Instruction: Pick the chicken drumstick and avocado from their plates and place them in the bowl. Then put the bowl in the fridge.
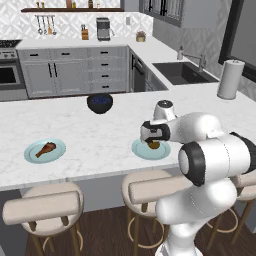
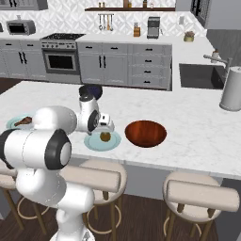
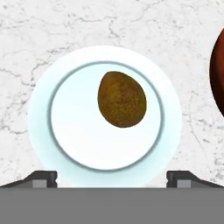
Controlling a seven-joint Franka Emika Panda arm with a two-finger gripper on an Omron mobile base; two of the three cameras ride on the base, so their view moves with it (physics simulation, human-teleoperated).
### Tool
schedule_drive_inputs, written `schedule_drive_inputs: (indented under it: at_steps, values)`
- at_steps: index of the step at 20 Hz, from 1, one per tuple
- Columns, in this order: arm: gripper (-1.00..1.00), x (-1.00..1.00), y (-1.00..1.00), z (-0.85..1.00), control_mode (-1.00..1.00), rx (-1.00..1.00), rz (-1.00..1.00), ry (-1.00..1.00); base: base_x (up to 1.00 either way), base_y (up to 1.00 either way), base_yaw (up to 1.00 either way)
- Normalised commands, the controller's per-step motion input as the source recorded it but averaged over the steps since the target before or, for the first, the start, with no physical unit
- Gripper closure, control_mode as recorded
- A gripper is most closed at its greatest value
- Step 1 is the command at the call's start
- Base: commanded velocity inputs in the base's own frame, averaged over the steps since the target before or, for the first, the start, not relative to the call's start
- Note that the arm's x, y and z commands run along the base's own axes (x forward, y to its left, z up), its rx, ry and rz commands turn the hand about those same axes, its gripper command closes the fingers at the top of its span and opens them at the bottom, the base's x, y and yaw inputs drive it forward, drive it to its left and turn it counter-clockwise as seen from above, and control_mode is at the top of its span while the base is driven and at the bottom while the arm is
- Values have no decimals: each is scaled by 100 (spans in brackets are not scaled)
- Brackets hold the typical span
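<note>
You have two pale blue plates, one avocado [image 3: 121,99], one chicken drumstick [image 1: 46,148], one reddish-brown bowl [image 2: 145,133] and one smaller dark bowl [image 1: 100,103] on the marble counter [image 1: 95,135]. Your gripper [image 3: 112,178] hangs directly above the nearer plate [image 3: 78,131], its jaws spread to their widest and gripping nothing; in the hand view the two finger tips [image 3: 41,178] stand at either side of the plate's near rim, clear of it. The avocado lies on that plate right under the hand, a little off the plate's middle toward the side where the reddish-brown bowl sits, and nothing touches it. That bowl stands on the counter just beside the plate, to the gripper's right, and its inside is bare. The second plate [image 1: 31,153] lies well apart to the gripper's left and carries the drumstick. The dark bowl sits farther across the counter, beyond the gripper; you cannot tell whether anything is inside it.
</note>
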Motion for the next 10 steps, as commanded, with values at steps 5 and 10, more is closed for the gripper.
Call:
schedule_drive_inputs:
  at_steps: [5,10]
  values:
    - [-100,47,-2,-17,-100,0,9,10,0,0,0]
    - [-100,32,-3,-4,-100,-1,9,10,0,0,0]
